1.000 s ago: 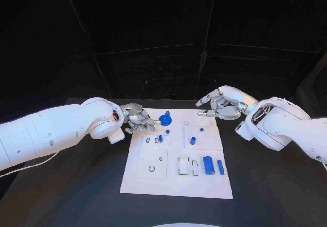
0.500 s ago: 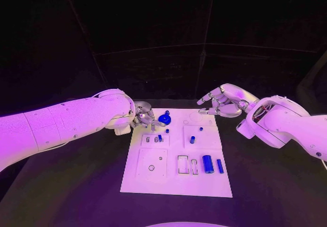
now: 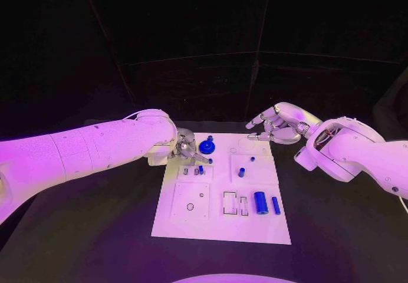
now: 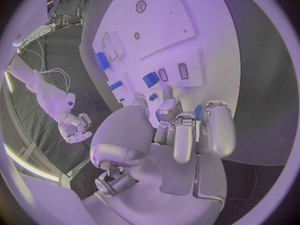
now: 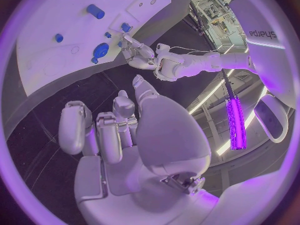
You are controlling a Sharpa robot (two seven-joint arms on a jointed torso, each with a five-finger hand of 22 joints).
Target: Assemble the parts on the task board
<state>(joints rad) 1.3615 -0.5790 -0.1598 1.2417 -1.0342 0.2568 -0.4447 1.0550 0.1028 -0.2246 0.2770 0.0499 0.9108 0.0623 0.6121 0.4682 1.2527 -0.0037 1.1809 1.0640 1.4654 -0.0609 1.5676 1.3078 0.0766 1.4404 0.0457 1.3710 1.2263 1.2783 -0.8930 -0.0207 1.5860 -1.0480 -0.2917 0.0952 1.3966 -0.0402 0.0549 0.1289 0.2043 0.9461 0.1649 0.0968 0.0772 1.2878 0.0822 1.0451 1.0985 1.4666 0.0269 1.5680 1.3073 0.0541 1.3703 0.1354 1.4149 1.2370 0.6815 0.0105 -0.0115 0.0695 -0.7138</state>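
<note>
Blue round part (image 3: 207, 148) with a little knob on top sits at the far end of the white task board (image 3: 223, 227), right beside the left hand (image 3: 184, 147). That hand hangs over the board's far left corner with its fingers curled downward; can't really tell from either view whether it's pinching anything or just hovering. In the left wrist view the fingertips (image 4: 167, 91) point toward a small blue block (image 4: 150, 79) next to two little oval slots, and there's a hint of blue tucked behind the fingers, too hidden to make out.

Further from that hand, toward the near end of the board, a fat blue cylinder (image 3: 260, 203) and a thinner blue rod (image 3: 275, 205) lie side by side, just past two rectangular cutouts. A short blue peg (image 3: 240, 173) is in the middle of the board.

Right hand (image 3: 275, 128) floats off the board's far right corner, fingers loosely curled, nothing in it.
</note>
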